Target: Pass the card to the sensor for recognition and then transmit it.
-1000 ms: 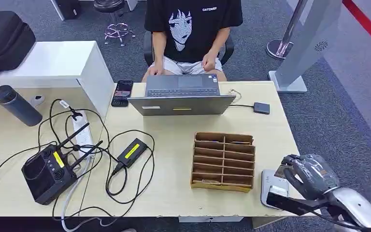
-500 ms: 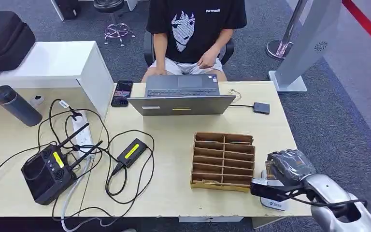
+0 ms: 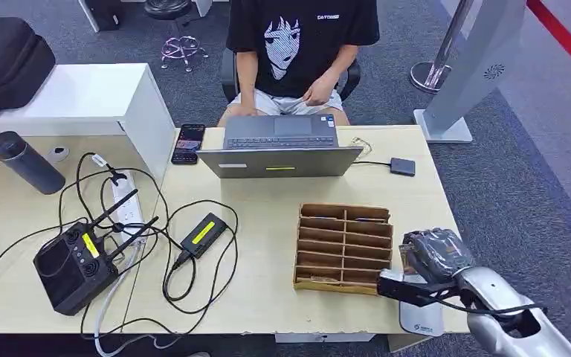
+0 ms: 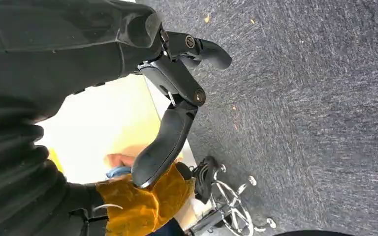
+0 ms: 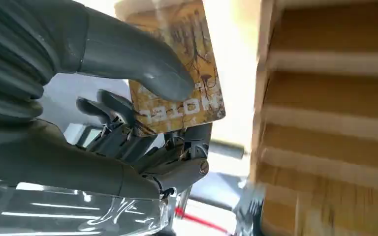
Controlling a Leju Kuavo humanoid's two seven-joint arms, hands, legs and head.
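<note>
Grey carpet [image 3: 520, 171] under a pale wooden worktop [image 3: 268, 223]. Yellow-brown card [image 5: 177, 64] pinched between thick thumb and darker fingers [image 5: 113, 123] of the right hand [image 3: 433, 254], printed face outward in the right wrist view, held near the worktop's right front corner. Just below the hand, a flat white sensor [image 3: 416, 321] at the worktop edge, partly hidden by the silver arm. Just beside the hand, toward the middle, a brown cardboard slot rack [image 3: 344, 248] with rows of compartments. Farther off: open laptop [image 3: 279, 145] with a seated person [image 3: 297, 44] behind it, black phone [image 3: 188, 142], tangle of cables around a black router [image 3: 74, 266], dark flask [image 3: 24, 161]. Left hand [image 4: 177, 98] over carpet, fingers apart, holding nothing.
</note>
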